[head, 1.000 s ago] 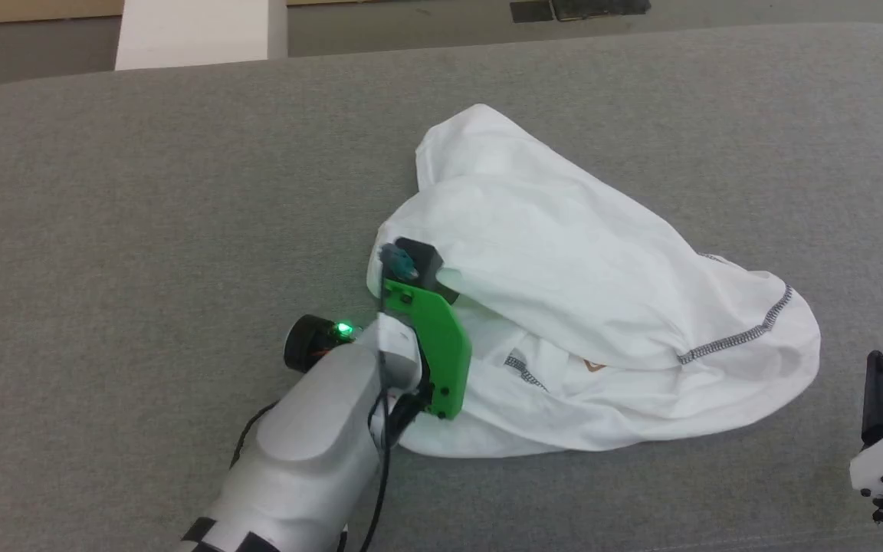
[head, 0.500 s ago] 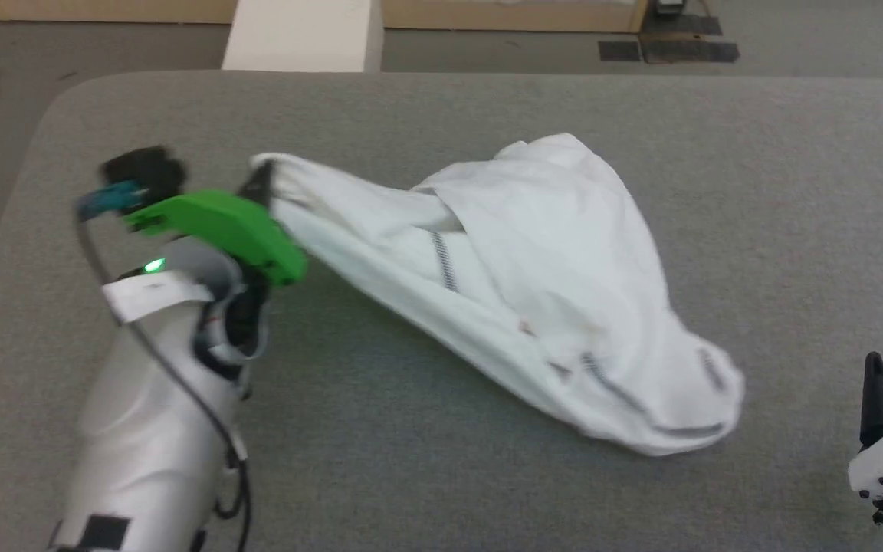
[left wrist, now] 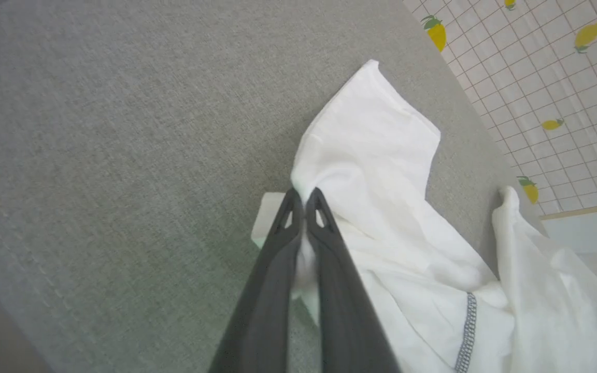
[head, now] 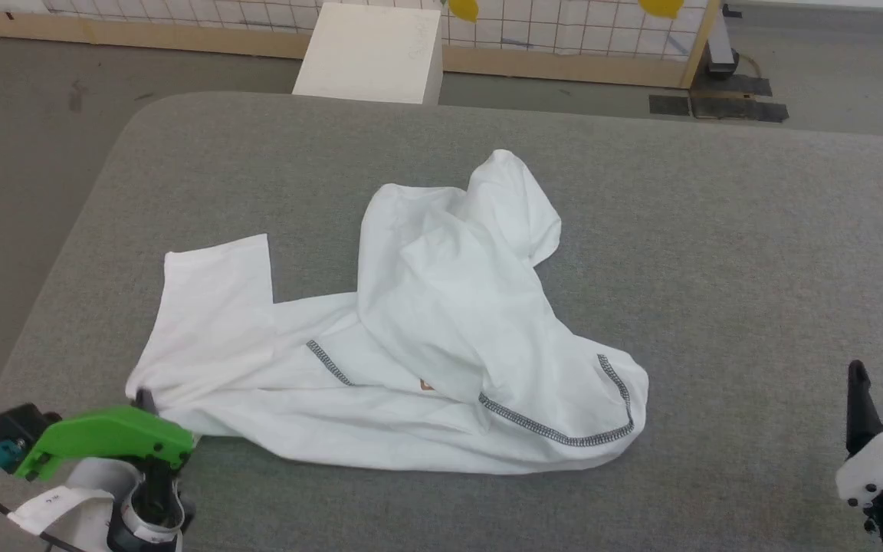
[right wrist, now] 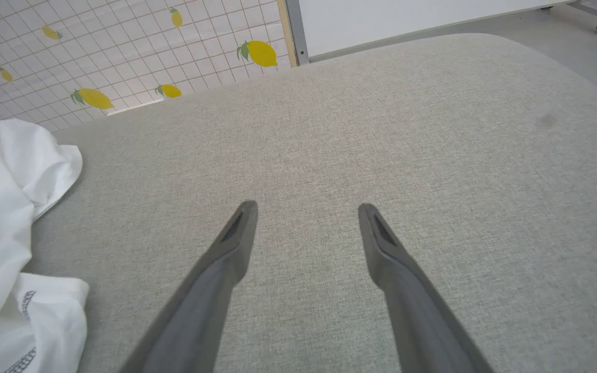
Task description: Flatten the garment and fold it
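The left gripper (left wrist: 304,194) has its jaws pressed together on a small pinch of the white long-sleeved shirt (head: 441,307). Thin cloth is squeezed between the two dark fingers right at the fabric's edge. The right gripper (right wrist: 306,212) has its jaws wide apart with nothing between them. It is over the bare grey table (head: 717,230) at the table's right near side, well apart from the cloth.

The shirt lies about the middle of the table, partly spread. A flat panel (head: 215,284) reaches toward the table's left edge. The rest is heaped and doubled over itself, with zigzag stitching (head: 556,437) curling along the near side.

The pinch looks slight, so a sharp tug could slip the cloth free. The held corner sits close to the table's left edge, and pulling more that way would likely drag fabric over it. With only one hold, the whole heap may slide rather than open out.

A white box (head: 372,54) stands beyond the table's far edge. Its top is plain and unbroken, and whether it holds anything cannot be told.
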Robot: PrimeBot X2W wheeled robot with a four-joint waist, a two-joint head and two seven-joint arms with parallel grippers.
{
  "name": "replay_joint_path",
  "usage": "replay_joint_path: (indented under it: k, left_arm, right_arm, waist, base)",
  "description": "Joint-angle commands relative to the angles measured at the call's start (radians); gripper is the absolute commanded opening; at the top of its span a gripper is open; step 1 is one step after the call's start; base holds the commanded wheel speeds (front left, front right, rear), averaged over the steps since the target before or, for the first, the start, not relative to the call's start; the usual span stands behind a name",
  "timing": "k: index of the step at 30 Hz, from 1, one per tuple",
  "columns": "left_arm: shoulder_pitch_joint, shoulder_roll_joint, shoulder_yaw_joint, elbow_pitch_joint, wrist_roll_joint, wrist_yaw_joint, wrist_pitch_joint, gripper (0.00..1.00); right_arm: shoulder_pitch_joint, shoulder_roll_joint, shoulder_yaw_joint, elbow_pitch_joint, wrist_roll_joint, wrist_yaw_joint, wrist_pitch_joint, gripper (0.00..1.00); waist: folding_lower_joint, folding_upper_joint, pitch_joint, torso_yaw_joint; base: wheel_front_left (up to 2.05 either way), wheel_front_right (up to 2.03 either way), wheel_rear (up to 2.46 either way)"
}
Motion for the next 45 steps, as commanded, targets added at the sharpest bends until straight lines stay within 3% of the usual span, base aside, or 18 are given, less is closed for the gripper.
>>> replay_joint_path:
  k: [1, 3, 8, 15, 23, 27, 34, 35, 36, 37, 45]
  left_arm:
    - [-0.002, 0.004, 0.007, -0.024, -0.001, -0.017, -0.020, 1.00]
    - [-0.004, 0.020, 0.001, -0.066, 0.029, -0.050, -0.074, 1.00]
    - [0.023, 0.080, -0.062, -0.217, 0.255, -0.110, -0.251, 1.00]
    - [0.132, 0.020, -0.074, -0.345, 0.504, -0.139, -0.263, 1.00]
    - [0.158, -0.051, -0.073, -0.294, 0.579, -0.191, -0.264, 1.00]
    - [0.143, -0.081, -0.065, -0.278, 0.595, -0.216, -0.264, 1.00]
    - [0.115, -0.116, -0.045, -0.255, 0.620, -0.251, -0.264, 1.00]
    - [0.113, -0.120, -0.041, -0.253, 0.624, -0.255, -0.264, 1.00]
    - [0.113, -0.123, -0.038, -0.251, 0.626, -0.258, -0.264, 1.00]
    - [0.113, -0.127, -0.033, -0.249, 0.629, -0.262, -0.264, 1.00]
    - [0.110, -0.143, -0.010, -0.230, 0.638, -0.283, -0.264, 1.00]
  right_arm:
    - [0.009, 0.000, 0.011, -0.008, -0.005, -0.001, 0.004, 1.00]
    - [0.002, 0.000, 0.031, -0.016, -0.009, -0.001, 0.007, 1.00]
    - [-0.029, 0.000, 0.137, -0.038, -0.018, -0.001, 0.034, 1.00]
    - [-0.113, 0.000, 0.403, -0.056, -0.041, -0.001, 0.134, 1.00]
    - [-0.245, 0.000, 0.749, 0.019, -0.031, -0.001, 0.325, 1.00]
    - [-0.296, 0.000, 0.818, 0.076, -0.055, -0.001, 0.409, 1.00]
    - [-0.345, 0.000, 0.852, 0.151, -0.084, -0.001, 0.434, 1.00]
    - [-0.347, 0.000, 0.851, 0.157, -0.086, -0.001, 0.434, 0.46]
    - [-0.349, 0.000, 0.850, 0.160, -0.089, -0.001, 0.431, 0.14]
    - [-0.351, 0.000, 0.850, 0.162, -0.090, -0.001, 0.427, 0.00]
    - [-0.353, 0.000, 0.812, 0.120, -0.037, -0.001, 0.380, 0.00]
  waist:
    - [0.0000, 0.0000, -0.002, 0.005]
    - [0.0000, 0.0000, -0.005, 0.006]
    - [0.0000, 0.0000, -0.014, 0.006]
    - [0.0000, 0.0000, 0.003, 0.021]
    - [0.0000, 0.0000, 0.038, 0.068]
    - [0.0000, 0.0000, 0.061, 0.094]
    - [0.0000, 0.0000, 0.085, 0.123]
    - [0.0000, 0.0000, 0.086, 0.124]
    - [0.0000, 0.0000, 0.086, 0.124]
    - [0.0000, 0.0000, 0.086, 0.123]
    - [0.0000, 0.0000, 0.074, 0.093]
  base:
    - [0.00, 0.00, 0.00]
    - [0.00, 0.00, 0.00]
    - [0.00, 0.00, 0.00]
    - [0.00, 0.00, 0.00]
    - [0.00, 0.00, 0.00]
    - [0.00, 0.00, 0.00]
    - [0.00, 0.00, 0.00]
    - [0.00, 0.00, 0.00]
    - [0.00, 0.00, 0.00]
    - [0.00, 0.00, 0.00]
    - [0.00, 0.00, 0.00]
